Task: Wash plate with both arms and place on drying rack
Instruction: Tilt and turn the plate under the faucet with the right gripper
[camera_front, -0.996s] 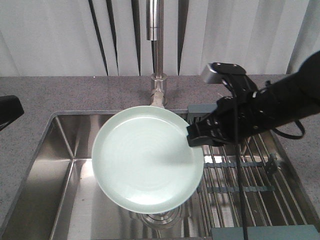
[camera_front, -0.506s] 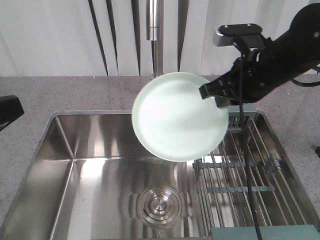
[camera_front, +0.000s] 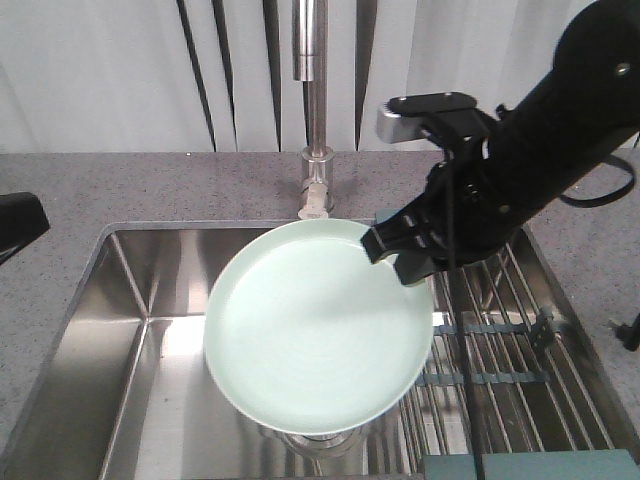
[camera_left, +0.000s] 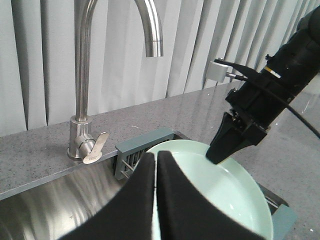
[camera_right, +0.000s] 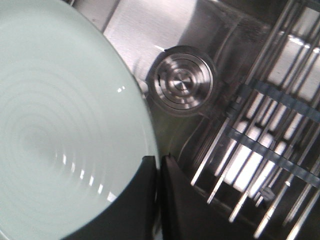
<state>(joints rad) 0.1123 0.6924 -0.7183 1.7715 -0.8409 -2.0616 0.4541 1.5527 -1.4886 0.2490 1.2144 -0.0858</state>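
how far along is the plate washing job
Done: the plate is lifted, clamped at its rim by the right gripper above the sink. In hand: no water runs from the faucet, and the left gripper is shut, off the plate; whether washing is over cannot be told. Left: setting it on the drying rack.

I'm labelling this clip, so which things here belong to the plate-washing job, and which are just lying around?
Job: plate, right gripper holding it, left gripper, faucet, sink, rack.
Just around: drain, counter, curtain.
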